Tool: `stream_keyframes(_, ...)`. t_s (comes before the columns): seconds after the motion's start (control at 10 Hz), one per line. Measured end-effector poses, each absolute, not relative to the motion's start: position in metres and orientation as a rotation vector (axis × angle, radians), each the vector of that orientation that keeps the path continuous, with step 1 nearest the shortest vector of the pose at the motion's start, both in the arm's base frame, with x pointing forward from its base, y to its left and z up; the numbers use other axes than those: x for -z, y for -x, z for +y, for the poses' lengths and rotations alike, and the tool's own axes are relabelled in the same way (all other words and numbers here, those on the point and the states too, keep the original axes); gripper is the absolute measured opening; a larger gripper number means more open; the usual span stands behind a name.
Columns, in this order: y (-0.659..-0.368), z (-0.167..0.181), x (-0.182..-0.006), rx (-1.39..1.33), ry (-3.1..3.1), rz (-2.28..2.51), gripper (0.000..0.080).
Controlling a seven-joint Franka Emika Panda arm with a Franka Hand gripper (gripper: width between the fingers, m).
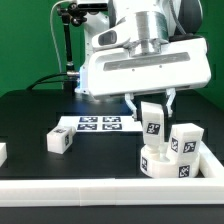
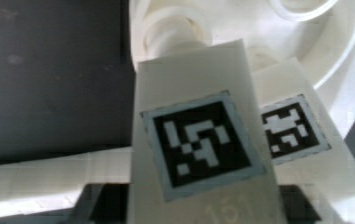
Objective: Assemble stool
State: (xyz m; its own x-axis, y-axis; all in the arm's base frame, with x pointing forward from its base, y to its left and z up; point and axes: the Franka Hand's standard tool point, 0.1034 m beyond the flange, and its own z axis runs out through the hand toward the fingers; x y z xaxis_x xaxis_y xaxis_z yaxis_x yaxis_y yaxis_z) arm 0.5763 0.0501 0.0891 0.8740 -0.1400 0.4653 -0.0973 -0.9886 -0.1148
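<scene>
My gripper [image 1: 150,103] is shut on a white blocky stool leg [image 1: 152,121] with a square tag and holds it upright, its lower end at the round white seat [image 1: 163,163] near the exterior view's right. A second leg [image 1: 186,141] stands on the seat beside it. A third leg [image 1: 58,141] lies loose on the black table toward the exterior view's left. In the wrist view the held leg [image 2: 199,130] fills the middle between my dark fingers [image 2: 113,203], with the seat's curved rim [image 2: 316,35] behind it. My gripper [image 2: 195,203] clamps the leg's near end.
The marker board [image 1: 98,123] lies flat on the table behind the loose leg. A long white border rail [image 1: 100,190] runs along the front, and another rail [image 1: 207,158] stands right of the seat. A small white piece [image 1: 2,152] shows at the left edge.
</scene>
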Motion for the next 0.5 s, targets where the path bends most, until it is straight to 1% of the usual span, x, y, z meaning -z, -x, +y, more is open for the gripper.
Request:
stream_keyframes(0.2,-0.5747,0.0508,-0.0854,0.735,2.958,0.186,0.0327)
stream_keyframes(0.5,-0.5749,0.0478,-0.0837,0.801,2.948,0.186,0.0327)
